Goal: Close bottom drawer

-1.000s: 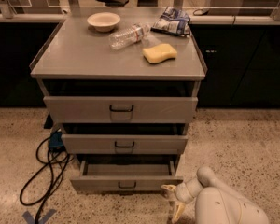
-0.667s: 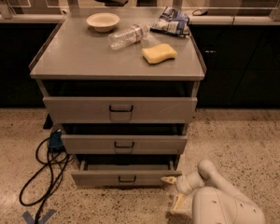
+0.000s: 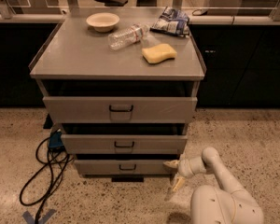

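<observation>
One dark cable point(image 3: 37, 181) is being seen looped on the floor at the left, beside the grey cabinet point(image 3: 74, 55). Four items are being carried on the cabinet top, one of each: a bowl point(image 3: 102, 21), a plastic bottle point(image 3: 127, 35) lying on its side, a yellow sponge point(image 3: 159, 53) and a snack bag point(image 3: 171, 21). Three drawers are being counted, all standing partly out; their interiors are being held in shadow, and contents cannot be told. The bottom drawer point(image 3: 123, 167) is being found lowest, just above the floor, its front set back behind the middle drawer point(image 3: 124, 144) front. Against the earlier frames, it is being recorded as pushed further in. One gripper point(image 3: 174, 174) is being observed at the bottom drawer's right end, released, one finger point(image 3: 170, 164) touching the front panel's corner, with nothing being grasped
</observation>
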`<action>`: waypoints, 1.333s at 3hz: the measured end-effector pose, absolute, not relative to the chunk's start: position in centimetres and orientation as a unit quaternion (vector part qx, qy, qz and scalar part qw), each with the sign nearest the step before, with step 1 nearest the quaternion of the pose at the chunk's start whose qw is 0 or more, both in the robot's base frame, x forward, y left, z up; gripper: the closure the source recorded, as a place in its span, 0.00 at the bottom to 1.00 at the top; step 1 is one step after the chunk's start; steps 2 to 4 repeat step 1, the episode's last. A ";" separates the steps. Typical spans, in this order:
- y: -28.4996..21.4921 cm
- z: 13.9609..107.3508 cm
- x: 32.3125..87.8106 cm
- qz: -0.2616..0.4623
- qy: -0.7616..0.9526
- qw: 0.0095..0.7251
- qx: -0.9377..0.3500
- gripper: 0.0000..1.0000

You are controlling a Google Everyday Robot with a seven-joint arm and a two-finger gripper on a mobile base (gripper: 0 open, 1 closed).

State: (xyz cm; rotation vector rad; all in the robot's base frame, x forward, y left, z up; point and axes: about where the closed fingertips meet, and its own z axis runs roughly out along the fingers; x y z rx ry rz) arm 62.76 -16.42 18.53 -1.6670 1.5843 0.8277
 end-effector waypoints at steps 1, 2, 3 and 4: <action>-16.4 18.5 62.8 0.318 0.609 0.342 -0.641 0.00; -16.4 18.5 62.8 0.318 0.609 0.342 -0.641 0.00; -16.4 18.5 62.8 0.318 0.609 0.342 -0.641 0.00; -16.4 18.5 62.8 0.318 0.609 0.342 -0.641 0.00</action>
